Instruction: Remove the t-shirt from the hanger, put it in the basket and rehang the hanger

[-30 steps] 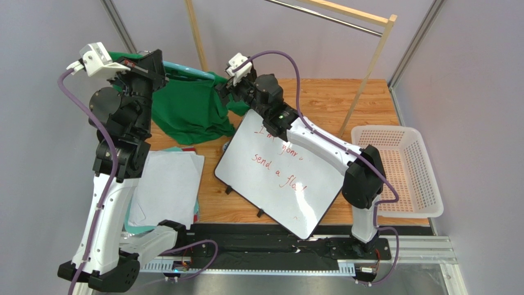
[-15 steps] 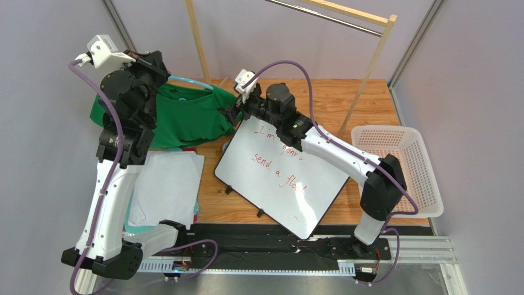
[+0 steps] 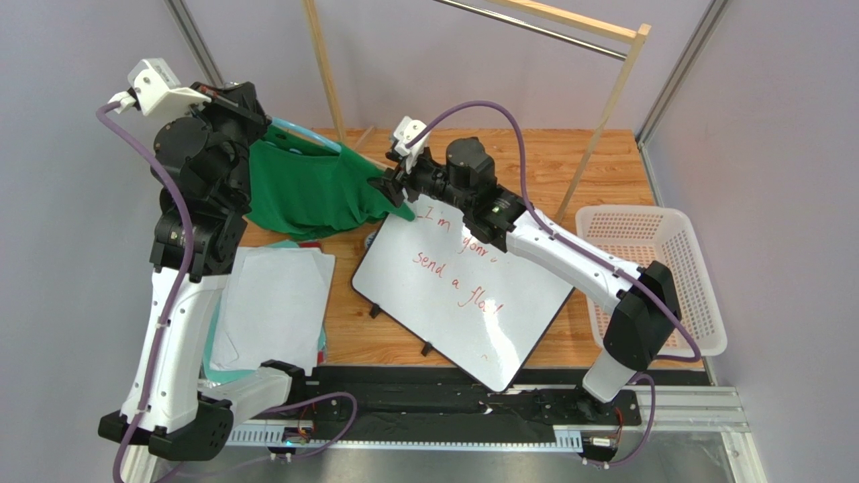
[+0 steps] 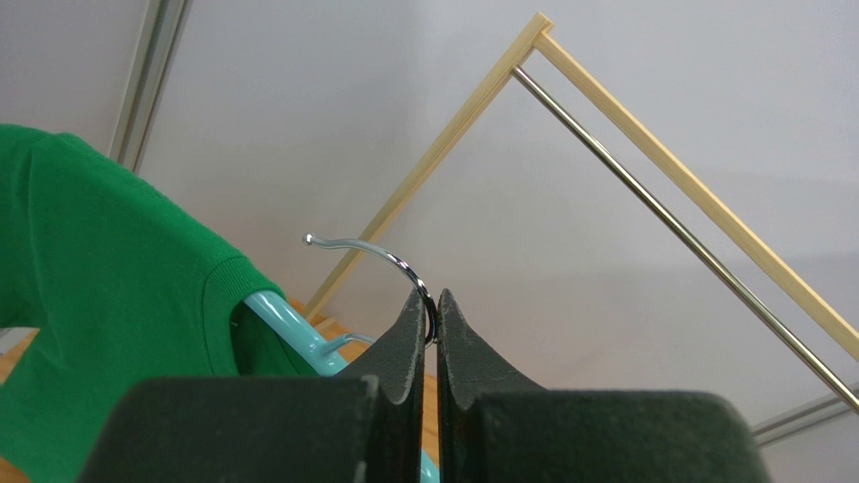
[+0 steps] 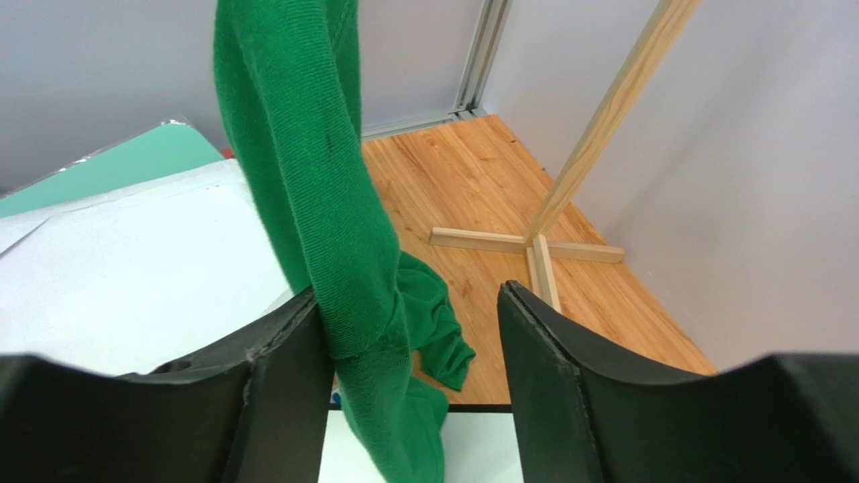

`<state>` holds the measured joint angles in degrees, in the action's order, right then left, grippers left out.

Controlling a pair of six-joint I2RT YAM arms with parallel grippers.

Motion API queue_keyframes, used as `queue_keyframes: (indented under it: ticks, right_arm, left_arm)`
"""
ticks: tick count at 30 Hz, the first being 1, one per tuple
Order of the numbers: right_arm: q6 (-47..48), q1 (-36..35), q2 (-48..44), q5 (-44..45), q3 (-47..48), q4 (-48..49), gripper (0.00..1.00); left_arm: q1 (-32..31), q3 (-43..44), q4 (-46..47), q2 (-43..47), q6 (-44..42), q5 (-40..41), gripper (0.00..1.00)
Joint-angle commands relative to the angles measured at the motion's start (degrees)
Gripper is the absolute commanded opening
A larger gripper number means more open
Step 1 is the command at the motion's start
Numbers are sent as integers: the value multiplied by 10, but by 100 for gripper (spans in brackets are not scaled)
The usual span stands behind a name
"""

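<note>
The dark green t-shirt [image 3: 302,191] hangs on the light-blue hanger [image 3: 302,134] at the back left, held above the table. My left gripper [image 3: 260,116] is shut on the hanger's grey metal hook [image 4: 373,249]; the left wrist view shows its jaws [image 4: 431,302] pinching the hook, with the blue hanger neck [image 4: 287,327] and shirt collar [image 4: 101,282] to the left. My right gripper [image 3: 388,186] is at the shirt's right edge. Its jaws [image 5: 408,292] are open, and a fold of the t-shirt [image 5: 323,201] hangs between them against the left finger.
A whiteboard [image 3: 459,292] with red writing lies in the middle, under the right arm. White and teal paper sheets [image 3: 272,302] lie at the left. A white basket [image 3: 655,282] stands at the right. The wooden rack [image 3: 605,101] with its metal rail stands behind; its foot [image 5: 534,247] rests on the table.
The right gripper has moved down and forward to the shirt's right edge. The left arm shifted the hanger, and the shirt now stretches between hanger and right gripper.
</note>
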<state>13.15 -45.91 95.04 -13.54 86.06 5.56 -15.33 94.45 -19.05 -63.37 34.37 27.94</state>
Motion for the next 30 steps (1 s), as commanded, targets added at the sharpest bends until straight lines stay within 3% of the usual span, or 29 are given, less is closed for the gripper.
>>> queue_keyframes:
  ticks: [1,3,6,9,11,15,17,18,19,25,30]
  right_arm:
    - [-25,4,-7,-18,-5,7,54]
    - [-39,4,-7,-16,-6,11,47]
    - [-60,3,-3,-19,-3,11,23]
    - [-72,4,0,-20,0,11,6]
    - [-83,3,1,6,-2,9,0]
    - [-92,4,-6,26,-19,10,0]
    - [-88,4,-11,3,-31,14,16]
    - [-90,3,-13,-2,-33,15,34]
    - [-94,4,-14,-8,-34,15,34]
    - [-108,3,-25,-28,-50,11,33]
    - [-123,4,-31,-13,-56,16,0]
  left_arm:
    - [0,39,37,18,3,-8,0]
    - [0,44,37,17,0,-10,0]
    - [0,49,40,18,-8,-7,0]
    - [0,57,45,16,-16,2,0]
    - [0,58,49,20,-20,11,0]
    - [0,50,62,31,-26,28,0]
    - [0,49,64,33,-27,27,0]
    - [0,49,63,34,-27,25,0]
    - [0,49,62,33,-26,23,0]
    - [0,42,59,38,-17,18,0]
    - [0,43,58,40,-11,17,0]
